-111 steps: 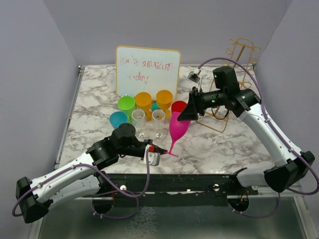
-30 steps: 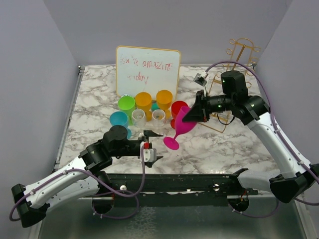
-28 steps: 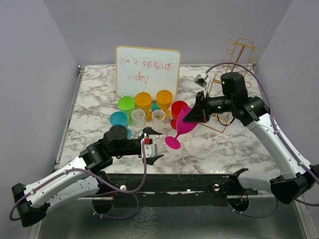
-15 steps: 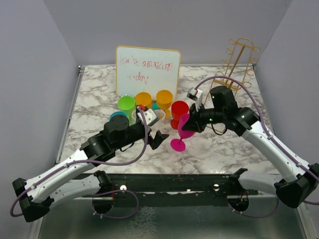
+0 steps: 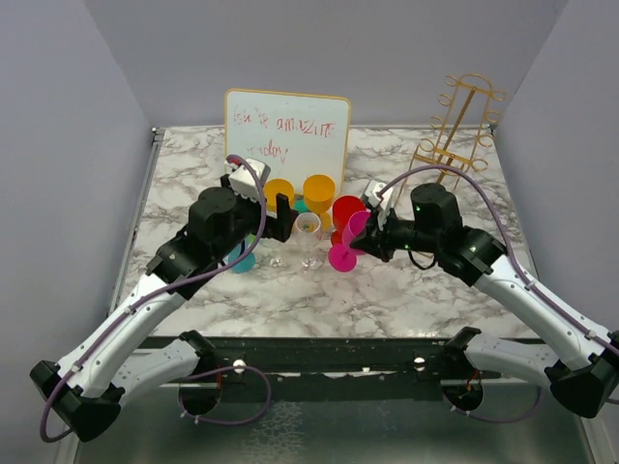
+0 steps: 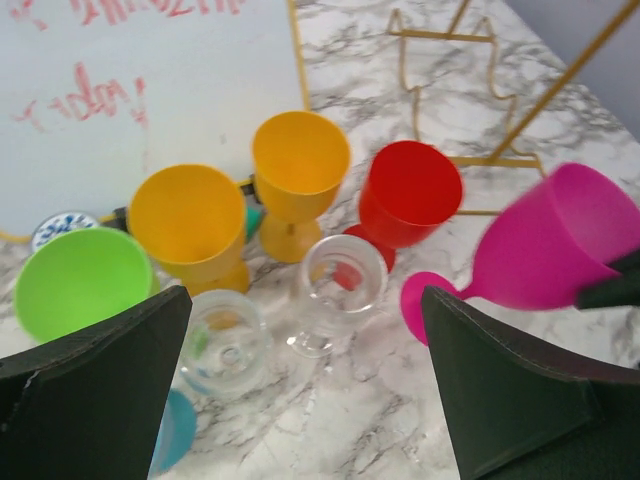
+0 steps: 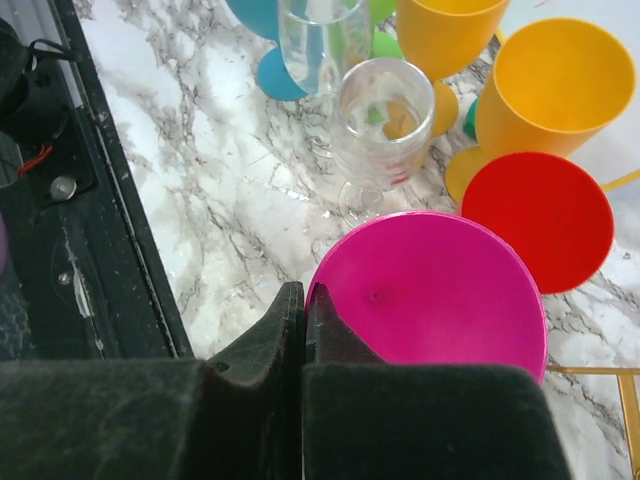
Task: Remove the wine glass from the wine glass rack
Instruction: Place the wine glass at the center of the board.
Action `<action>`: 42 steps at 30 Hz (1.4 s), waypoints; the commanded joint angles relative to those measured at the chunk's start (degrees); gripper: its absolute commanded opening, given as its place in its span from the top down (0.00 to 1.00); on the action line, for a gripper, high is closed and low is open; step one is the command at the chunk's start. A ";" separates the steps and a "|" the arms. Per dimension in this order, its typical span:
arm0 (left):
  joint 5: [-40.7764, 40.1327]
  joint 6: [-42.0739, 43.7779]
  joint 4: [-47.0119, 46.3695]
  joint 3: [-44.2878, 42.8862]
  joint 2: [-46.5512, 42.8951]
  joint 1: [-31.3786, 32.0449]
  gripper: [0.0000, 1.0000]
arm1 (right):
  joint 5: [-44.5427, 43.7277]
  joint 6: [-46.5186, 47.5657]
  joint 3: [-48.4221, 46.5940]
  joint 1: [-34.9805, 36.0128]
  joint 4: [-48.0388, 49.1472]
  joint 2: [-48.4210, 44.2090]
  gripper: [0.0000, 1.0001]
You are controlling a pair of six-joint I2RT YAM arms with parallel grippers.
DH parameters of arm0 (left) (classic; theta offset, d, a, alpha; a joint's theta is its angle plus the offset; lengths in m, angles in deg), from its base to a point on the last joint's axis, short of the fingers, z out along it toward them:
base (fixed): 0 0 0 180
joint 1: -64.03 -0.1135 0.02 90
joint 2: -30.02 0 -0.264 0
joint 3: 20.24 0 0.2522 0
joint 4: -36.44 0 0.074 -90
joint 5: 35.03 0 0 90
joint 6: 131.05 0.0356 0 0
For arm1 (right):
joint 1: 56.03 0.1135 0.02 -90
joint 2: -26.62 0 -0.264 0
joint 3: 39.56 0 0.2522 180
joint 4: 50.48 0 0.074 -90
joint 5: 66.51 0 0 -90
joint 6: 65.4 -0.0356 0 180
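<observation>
The pink wine glass (image 5: 348, 235) hangs tilted beside the red goblet (image 5: 347, 210), its foot (image 5: 340, 258) low over the marble. My right gripper (image 5: 372, 238) is shut on its rim; in the right wrist view the jaws (image 7: 305, 298) pinch the edge of the pink bowl (image 7: 440, 290). The gold wire wine glass rack (image 5: 456, 121) stands at the back right with bare hooks, apart from the glass. My left gripper (image 5: 280, 220) hovers open above the cluster of cups, holding nothing; its fingers (image 6: 95, 395) are spread wide over a clear glass (image 6: 340, 285).
A whiteboard (image 5: 287, 135) stands at the back. In front of it stand a green cup (image 6: 75, 280), two orange ones (image 6: 190, 220), a teal one (image 6: 175, 430) and a second clear glass (image 6: 225, 340). The rack's base (image 6: 440, 60) lies behind the red goblet.
The left gripper has opened fully, risen and swung back over the cups. The right arm has carried the pink glass lower, next to the red goblet.
</observation>
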 commanded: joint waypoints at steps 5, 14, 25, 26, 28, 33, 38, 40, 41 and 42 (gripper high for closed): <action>3.20 -4.68 4.02 -1.57 0.61 -9.33 0.01 | -3.80 3.88 -2.60 3.97 -2.98 3.58 1.00; -0.33 -5.79 7.90 -2.62 3.17 -12.67 0.01 | -5.38 4.77 -2.43 6.17 -3.85 6.56 1.00; -0.22 -5.58 7.38 -1.39 1.69 -15.13 0.01 | -13.97 6.46 -2.99 10.17 -3.85 10.48 0.99; -0.80 -5.35 7.31 -1.01 1.45 -15.18 0.01 | -13.83 6.47 -3.01 10.31 -3.66 10.84 1.00; -1.32 -5.08 7.19 -0.61 0.64 -15.22 0.01 | -13.64 6.58 -3.17 10.40 -3.33 11.45 1.00; -1.46 -3.74 5.32 0.25 -2.21 -15.22 0.01 | -13.84 6.26 -4.30 10.52 -4.03 13.80 0.99; -1.19 -2.90 5.63 0.57 -3.24 -15.22 0.01 | -14.40 4.84 -5.20 10.43 -3.51 16.22 1.00; -0.33 -2.47 4.98 1.72 -3.64 -15.22 0.01 | -14.42 4.33 -5.55 10.51 -3.40 16.95 0.99; 0.34 -2.33 4.70 2.36 -3.87 -15.22 0.01 | -14.50 3.90 -5.65 10.47 -3.20 17.18 1.00; 0.94 -2.34 4.58 2.75 -3.93 -15.22 0.01 | -14.47 3.67 -5.64 10.49 -2.95 17.39 1.00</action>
